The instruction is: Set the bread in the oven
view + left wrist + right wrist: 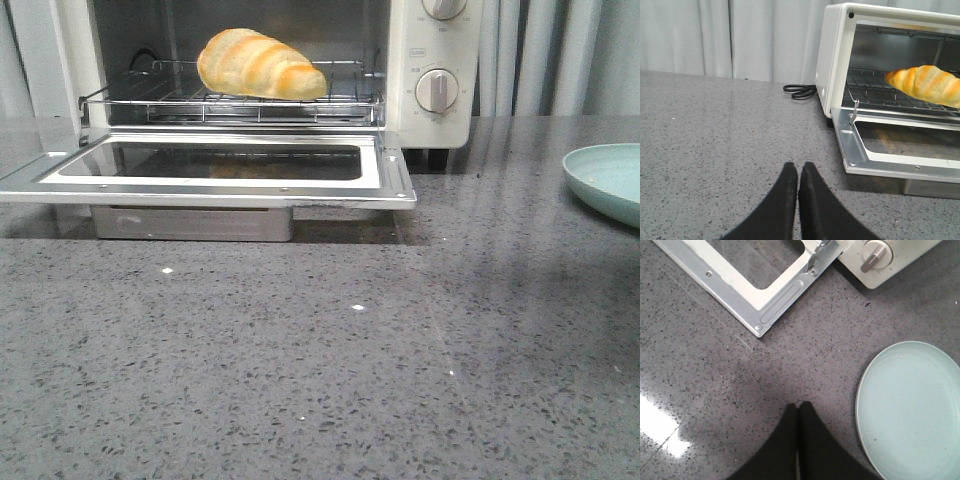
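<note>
Inside the oven (435, 70), on the pulled-out wire rack (230, 105), the bread (258, 65) is laid lengthwise, its tapered end at 3 o'clock. No brand lettering can be read on the cream casing; only faint marks around the two knobs (437, 90) are seen. The glass door (210, 165) is folded down flat over the grey worktop (320, 350). At 3 o'clock a pale green plate (610, 180) is seen holding nothing. The left gripper (798, 172) and right gripper (799, 410) are both held with jaws pressed together, gripping nothing.
</note>
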Available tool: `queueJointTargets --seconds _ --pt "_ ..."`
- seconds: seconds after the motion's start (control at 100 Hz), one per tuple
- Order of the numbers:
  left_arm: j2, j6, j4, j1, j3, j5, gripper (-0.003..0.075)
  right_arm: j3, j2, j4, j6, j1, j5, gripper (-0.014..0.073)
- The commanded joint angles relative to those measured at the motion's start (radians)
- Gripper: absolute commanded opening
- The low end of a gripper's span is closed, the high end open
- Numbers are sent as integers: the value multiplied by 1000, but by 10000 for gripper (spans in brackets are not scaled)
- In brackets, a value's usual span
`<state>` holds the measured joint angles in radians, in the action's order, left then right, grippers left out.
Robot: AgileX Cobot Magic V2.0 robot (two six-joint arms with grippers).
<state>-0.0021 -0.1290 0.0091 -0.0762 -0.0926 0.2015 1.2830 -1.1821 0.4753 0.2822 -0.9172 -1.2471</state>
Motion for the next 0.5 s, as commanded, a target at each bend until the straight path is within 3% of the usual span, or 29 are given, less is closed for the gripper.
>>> queueJointTargets --seconds 0.0,0.49 --pt "-26 -2 -9 1 -28 -83 -22 21 27 49 3 6 -27 -67" --pt "-26 -2 -9 1 -28 -83 -21 19 50 50 3 20 25 -67"
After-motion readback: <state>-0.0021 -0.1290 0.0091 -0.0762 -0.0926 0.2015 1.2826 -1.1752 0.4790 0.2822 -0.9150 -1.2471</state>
